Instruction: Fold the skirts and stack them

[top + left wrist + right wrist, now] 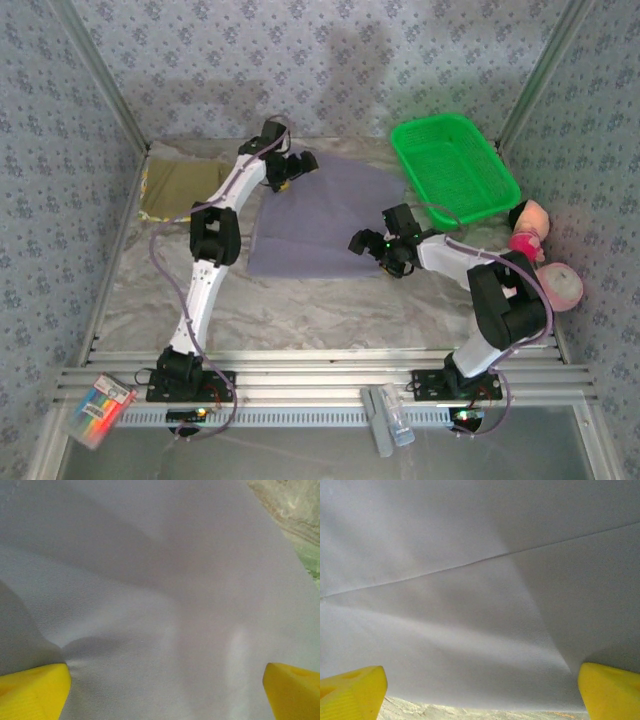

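Spreading over the tabletop (pixel 300 310): the grey-lavender skirt (pixel 315 225) is lying flat and open at the middle, with a soft crease running across it.
Olive-khaki skirt (pixel 180 187): is sitting at the far left as a flat pad, looking already folded.
Left fingers (pixel 35 690): are standing wide apart over the lavender skirt's far left corner, gripping nothing. The cloth is puckering against one tip.
Right fingers (pixel 612 690): are likewise gaping and empty, hanging over the skirt's near right edge, where the hem is giving way to bare tabletop.
Handling, as judged: the fabric is looking thin, light and limp, so it is likely going to drape, wrinkle and slide rather than keep any shape. Nothing about it is looking fragile.
Where to hold, as judged: the corners and hem are offering the best purchase, with each pair of fingers pinching through both layers so the fold is carrying over evenly.
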